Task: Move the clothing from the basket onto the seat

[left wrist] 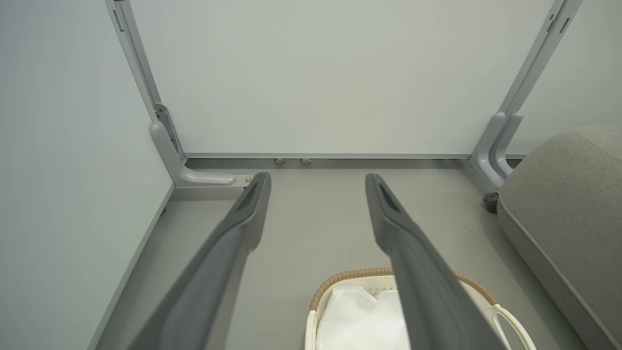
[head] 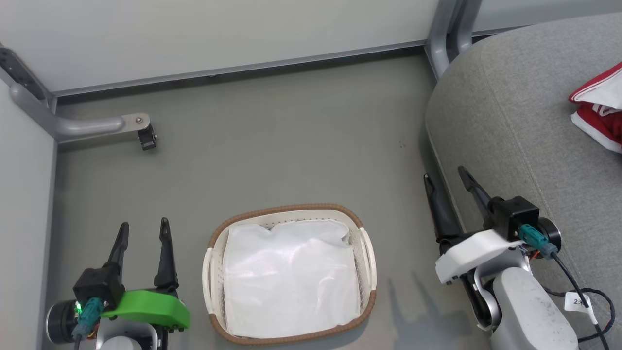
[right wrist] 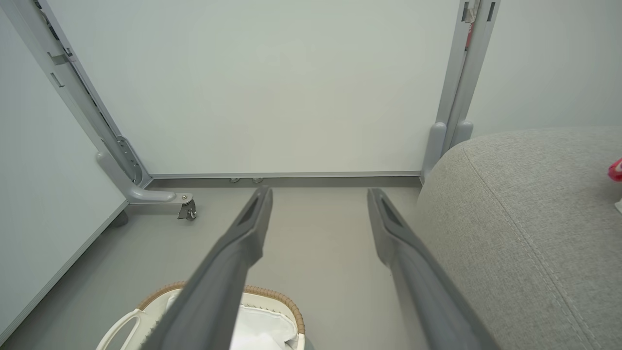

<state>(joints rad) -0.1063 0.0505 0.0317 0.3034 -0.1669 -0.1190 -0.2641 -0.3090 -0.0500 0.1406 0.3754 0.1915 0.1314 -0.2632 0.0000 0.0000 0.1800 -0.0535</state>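
The red and white clothing (head: 600, 109) lies on the grey seat (head: 525, 121) at the far right; a red bit of it (right wrist: 616, 171) shows at the right wrist view's edge. On the floor stands the cream basket (head: 368, 253) with a brown rim, holding a white sheet (head: 289, 277). My left gripper (head: 144, 230) is open to the left of the basket, nothing between its fingers. My right gripper (head: 445, 176) is open at the seat's left edge, right of the basket. Both wrist views show spread fingers (left wrist: 243, 218) (right wrist: 393, 228) over bare floor, with the basket's rim (left wrist: 350, 277) (right wrist: 272, 293) below.
Pale partition walls with grey metal frames stand behind and to the left. A grey support foot with a caster (head: 146, 136) juts onto the floor at the back left. Another frame post (head: 444, 43) rises by the seat's far corner. A cable (head: 578, 291) hangs from my right wrist.
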